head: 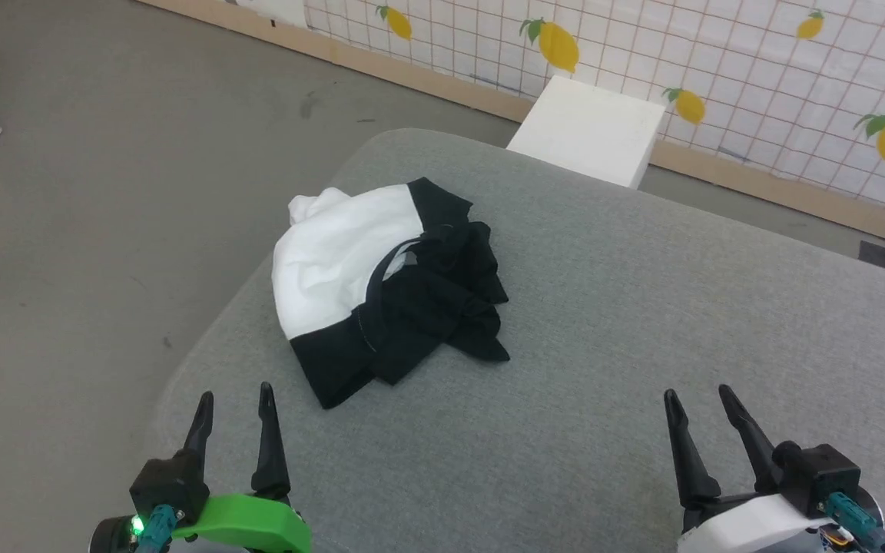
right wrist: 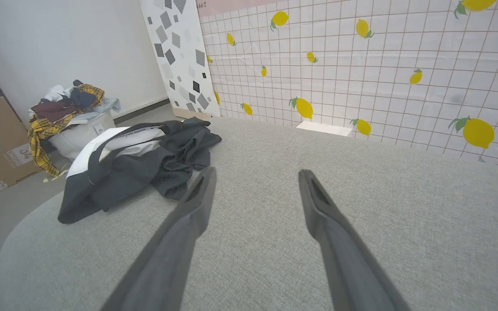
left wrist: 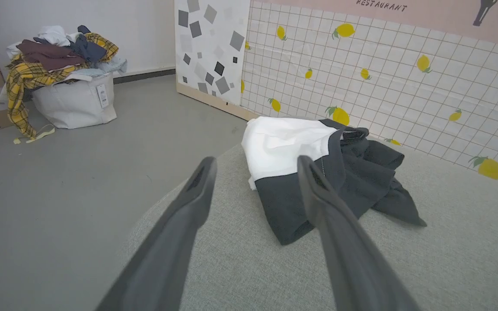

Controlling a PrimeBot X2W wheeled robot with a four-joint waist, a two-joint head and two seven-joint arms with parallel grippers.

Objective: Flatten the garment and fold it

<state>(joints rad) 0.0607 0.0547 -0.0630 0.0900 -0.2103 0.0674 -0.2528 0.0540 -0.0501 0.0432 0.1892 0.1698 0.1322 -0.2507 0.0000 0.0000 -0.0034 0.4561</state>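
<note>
Well, the garment point(head: 350, 261) lies crumpled, white and black.

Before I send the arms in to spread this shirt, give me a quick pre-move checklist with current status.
1. Left gripper open and empty: ok.
2. Right gripper open and empty: ok.
3. Both grippers apart from the garment: ok.
4. Garment flat: not ok, bunched heap.
5. Garment wholly on the gray table: cannot tell, white side lies at the edge.
6. Sleeves identifiable: cannot tell, black cloth tangled.
</note>
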